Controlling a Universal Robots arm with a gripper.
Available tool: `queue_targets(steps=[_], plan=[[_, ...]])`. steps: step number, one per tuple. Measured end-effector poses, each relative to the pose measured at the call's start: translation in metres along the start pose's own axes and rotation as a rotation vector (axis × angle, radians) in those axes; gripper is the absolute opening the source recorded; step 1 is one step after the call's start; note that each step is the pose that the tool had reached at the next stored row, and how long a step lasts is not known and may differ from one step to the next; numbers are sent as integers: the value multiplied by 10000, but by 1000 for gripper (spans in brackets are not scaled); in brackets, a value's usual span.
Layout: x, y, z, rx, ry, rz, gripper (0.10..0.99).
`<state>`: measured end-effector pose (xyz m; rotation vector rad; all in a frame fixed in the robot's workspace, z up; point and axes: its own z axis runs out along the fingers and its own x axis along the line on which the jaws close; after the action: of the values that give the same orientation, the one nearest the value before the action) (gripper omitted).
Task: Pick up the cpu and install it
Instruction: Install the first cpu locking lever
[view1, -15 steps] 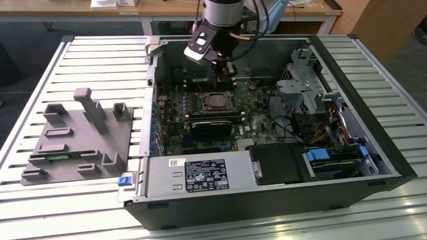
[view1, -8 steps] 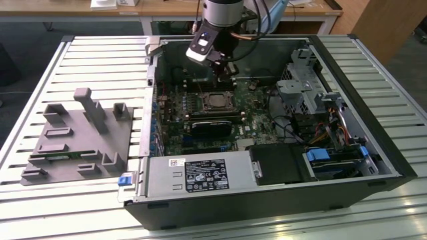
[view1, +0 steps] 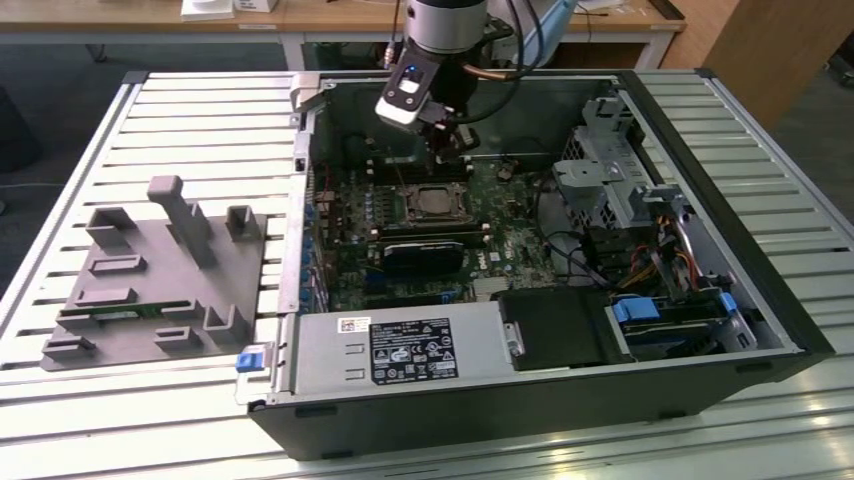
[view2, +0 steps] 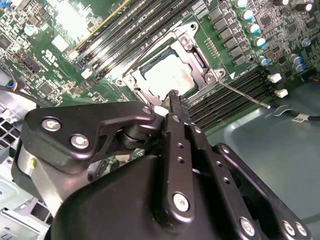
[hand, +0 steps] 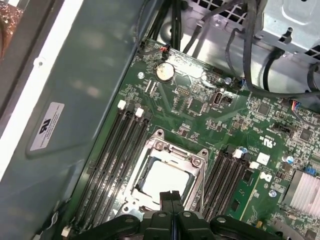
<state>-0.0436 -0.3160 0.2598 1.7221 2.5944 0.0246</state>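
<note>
- In the exterior view, an open computer case (view1: 747, 330) is lying on its side on a slatted metal bench (view1: 200, 110). The arm is reaching down into the far part of the case, with the pincer (view1: 447, 140) hanging above the green circuit board (view1: 400, 260). The cpu (view1: 430, 204) is sitting in its socket on the board, just nearer than the pincer and apart from it. A black heatsink block (view1: 424, 255) is lying on the board nearer than the socket. A grey power supply box (view1: 400, 350) is filling the near side of the case. On the bench at the exterior view's left, a grey plastic holder (view1: 147, 280) is standing beside the case, with a green memory stick (view1: 134, 312) lying in it.
- In the second wrist view, the pincer (view2: 173, 97) is showing its two black fingers (view2: 177, 145) pressed together at the tips, with nothing between them. The cpu (view2: 167, 77) is lying flat inside the metal socket frame (view2: 197, 55), just past the fingertips, its silvery top glaring in the light. Rows of black memory slots (view2: 125, 30) are running on either side of the socket.
- In the first wrist view, the closed pincer (hand: 171, 196) is hovering at the edge of the socket frame (hand: 165, 147). The cpu (hand: 167, 177) is seated within the frame, and a round coin battery (hand: 164, 72) is sitting farther along the board.
</note>
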Motion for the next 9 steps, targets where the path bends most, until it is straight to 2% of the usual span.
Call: queue_targets(steps=[9], plan=[[0,0,0,-6,11,-378,106]])
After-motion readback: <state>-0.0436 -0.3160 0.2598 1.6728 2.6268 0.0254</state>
